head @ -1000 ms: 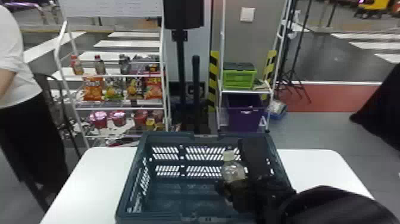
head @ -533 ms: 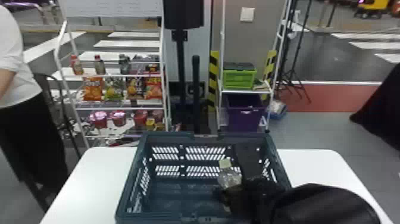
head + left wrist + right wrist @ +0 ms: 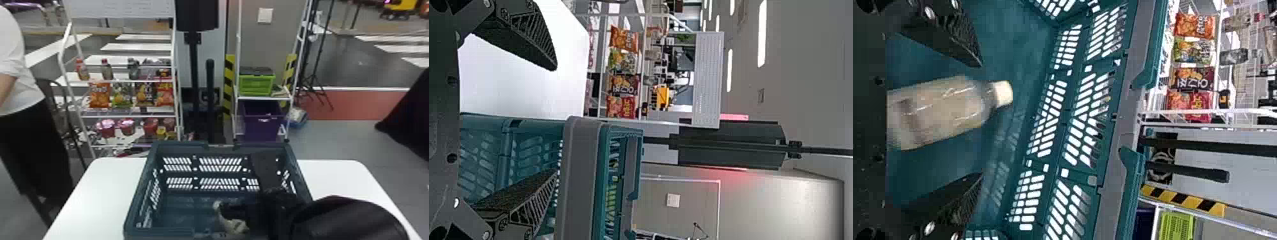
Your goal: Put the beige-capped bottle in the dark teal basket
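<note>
Inside the dark teal basket (image 3: 178, 207), toward its near right part, my right gripper (image 3: 234, 212) reaches down around the beige-capped bottle (image 3: 231, 223). In the right wrist view my right gripper (image 3: 982, 120) is open, and the bottle (image 3: 938, 111), with its pale cap (image 3: 1004, 93), lies between the spread fingers without touching either. The basket's slotted wall (image 3: 1050, 112) is beyond the cap. In the left wrist view my left gripper (image 3: 554, 120) is open and holds nothing, beside the outside of the basket (image 3: 581, 185).
The basket stands on a white table (image 3: 95, 198). Behind are a snack rack (image 3: 127, 81), a shelf with a green crate (image 3: 257, 84) and purple bin (image 3: 263, 124), and a black post (image 3: 193, 63).
The right gripper has come lower and a little to the left in the basket. The bottle, more upright before, has sunk and now leans over between the fingers, which have opened.
</note>
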